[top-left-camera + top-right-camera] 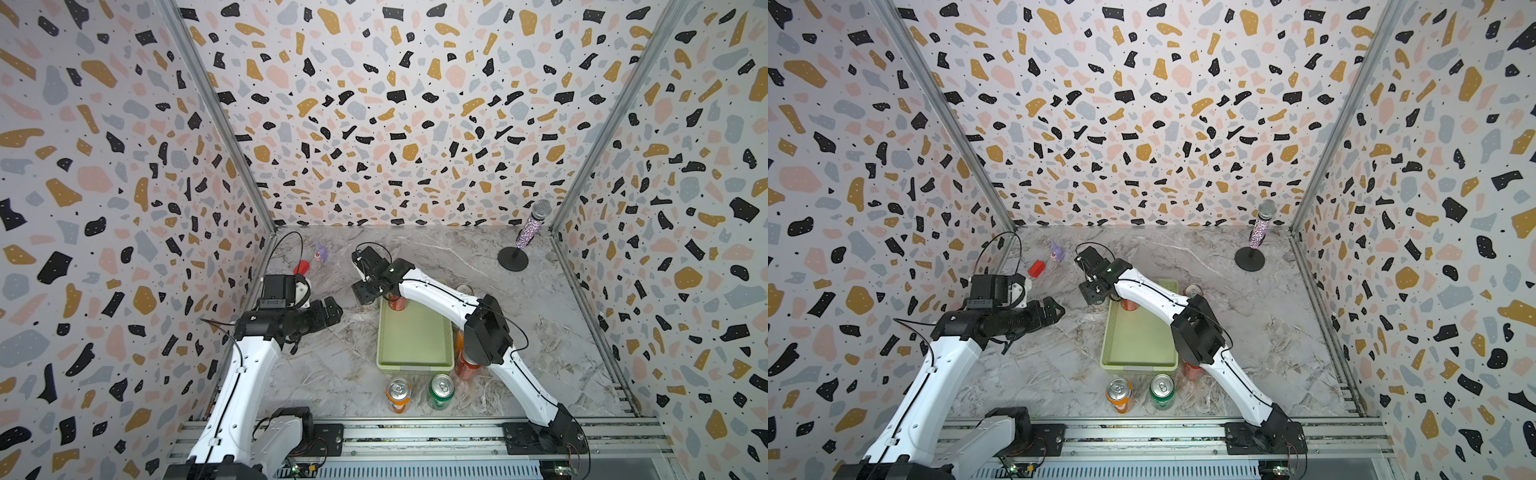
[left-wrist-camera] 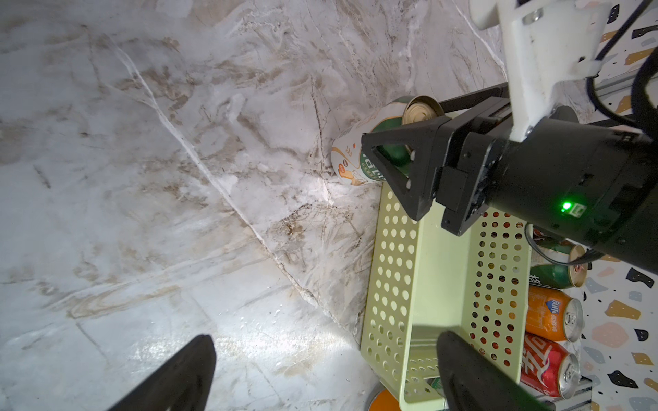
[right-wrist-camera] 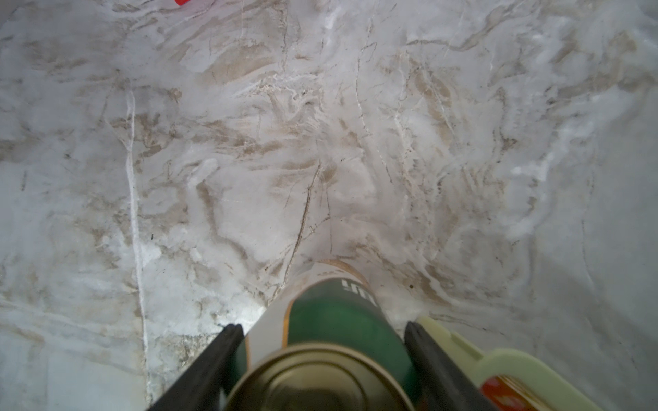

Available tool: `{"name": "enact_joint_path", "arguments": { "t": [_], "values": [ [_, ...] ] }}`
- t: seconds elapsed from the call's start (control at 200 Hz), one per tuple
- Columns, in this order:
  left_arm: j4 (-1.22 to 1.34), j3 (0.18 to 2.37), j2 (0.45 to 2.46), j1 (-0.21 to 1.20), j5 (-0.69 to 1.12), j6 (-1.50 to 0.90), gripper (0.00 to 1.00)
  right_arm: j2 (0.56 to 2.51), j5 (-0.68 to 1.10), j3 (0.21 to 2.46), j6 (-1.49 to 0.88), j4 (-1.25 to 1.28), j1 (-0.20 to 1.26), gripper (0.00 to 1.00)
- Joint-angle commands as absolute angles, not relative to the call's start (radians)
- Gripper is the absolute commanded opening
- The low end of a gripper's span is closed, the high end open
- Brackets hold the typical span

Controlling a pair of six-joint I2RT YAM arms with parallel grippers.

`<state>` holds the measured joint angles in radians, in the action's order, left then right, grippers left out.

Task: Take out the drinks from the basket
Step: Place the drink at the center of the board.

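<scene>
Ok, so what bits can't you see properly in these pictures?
- Dark green can: hidden under the right gripper in both top views; the blurry right wrist view doesn't show whether the jaws squeeze it.
- Red can in the basket: top covered by the right arm, both top views.
- Cans beside the basket: mostly under that arm's elbow there.
- Purple thing: too small in both top views.
</scene>
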<state>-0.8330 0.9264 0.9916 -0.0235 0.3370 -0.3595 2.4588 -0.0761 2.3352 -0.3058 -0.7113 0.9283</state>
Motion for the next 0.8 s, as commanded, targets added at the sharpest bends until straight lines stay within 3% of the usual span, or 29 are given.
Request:
{"name": "enact_joint_path", "arguments": {
  "t": [0.0, 0.445, 0.796],
  "values": [
    [-0.808, 0.917, 0.971, -0.028, 0.348, -0.362, 1.0, 2.388, -0.114, 2.371, -0.283, -0.712, 0.931, 0.73],
    [-0.805, 0.914, 0.97, -0.028, 0.338, -0.362, 1.0, 2.26, -0.156, 2.337, -0.269, -0.712, 0.93, 0.83],
    [-0.804, 0.913, 0.983, -0.028, 0.351, -0.358, 1.0, 2.014, -0.245, 2.028, -0.285, -0.704, 0.87, 0.83]
  ]
}}
